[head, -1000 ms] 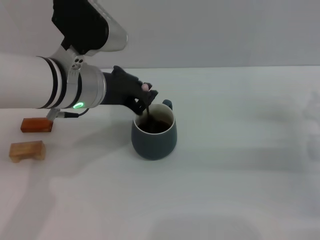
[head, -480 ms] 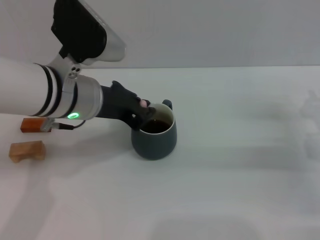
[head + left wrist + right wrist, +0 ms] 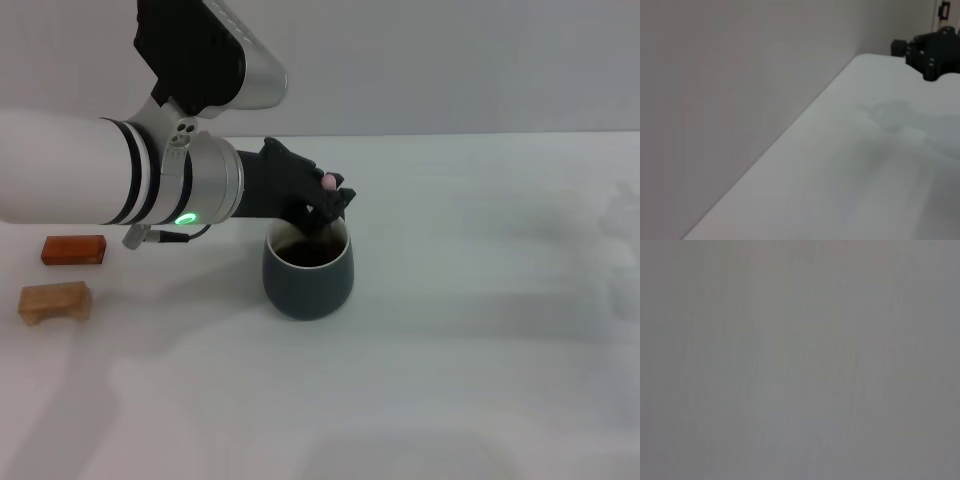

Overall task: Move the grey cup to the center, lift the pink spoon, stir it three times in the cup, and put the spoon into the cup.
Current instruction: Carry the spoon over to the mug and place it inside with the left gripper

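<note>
Since half a second ago the left gripper (image 3: 335, 200) has shifted from the near-left rim of the grey cup (image 3: 308, 272) to its far rim — head view. Its black fingers (image 3: 343, 196) are closed on the pink spoon (image 3: 328, 182), of which only the pink tip shows, above the dark liquid. Two wooden blocks (image 3: 58, 283) lie well to the left on the white table (image 3: 480, 330). Left wrist view: bare tabletop and wall, with a black gripper-like part (image 3: 932, 50) farther off. Right wrist view: plain grey, no fingers seen.
</note>
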Robot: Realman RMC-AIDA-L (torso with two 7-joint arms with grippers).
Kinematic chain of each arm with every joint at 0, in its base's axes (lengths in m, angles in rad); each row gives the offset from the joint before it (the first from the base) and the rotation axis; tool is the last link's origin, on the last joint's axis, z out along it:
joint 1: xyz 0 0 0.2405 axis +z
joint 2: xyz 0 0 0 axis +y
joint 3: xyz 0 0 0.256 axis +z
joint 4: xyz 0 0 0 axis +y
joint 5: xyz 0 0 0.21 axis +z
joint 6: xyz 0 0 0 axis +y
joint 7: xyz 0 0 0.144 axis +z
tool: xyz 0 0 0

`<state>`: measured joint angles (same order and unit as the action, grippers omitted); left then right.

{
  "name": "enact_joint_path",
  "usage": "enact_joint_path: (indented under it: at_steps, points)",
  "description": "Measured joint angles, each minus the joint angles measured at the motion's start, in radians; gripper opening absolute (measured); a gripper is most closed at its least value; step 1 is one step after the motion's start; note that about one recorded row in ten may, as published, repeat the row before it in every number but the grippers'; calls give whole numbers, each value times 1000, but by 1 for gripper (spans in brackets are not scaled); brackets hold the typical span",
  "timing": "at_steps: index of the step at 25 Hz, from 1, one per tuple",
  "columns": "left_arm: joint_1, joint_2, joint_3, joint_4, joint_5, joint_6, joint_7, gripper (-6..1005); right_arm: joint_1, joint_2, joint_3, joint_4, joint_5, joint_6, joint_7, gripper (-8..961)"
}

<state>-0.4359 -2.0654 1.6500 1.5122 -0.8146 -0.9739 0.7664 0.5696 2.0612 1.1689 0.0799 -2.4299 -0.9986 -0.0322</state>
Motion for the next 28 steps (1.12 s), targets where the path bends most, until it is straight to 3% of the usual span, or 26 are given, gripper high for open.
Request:
enact_joint_path:
  at_steps: [10,19,28]
  points:
    - [1,4,-25,-36,43,29,1,167,-5,2,0,0,0,0,0,-1]
    - [37,5,-74,-9,73,-70,-17,171,3,2,-9,0,0,9,0,-1]
    - [58,1,-37,41,38,-83,-30,176,10,3,-13,0,-1,11,0,-1]
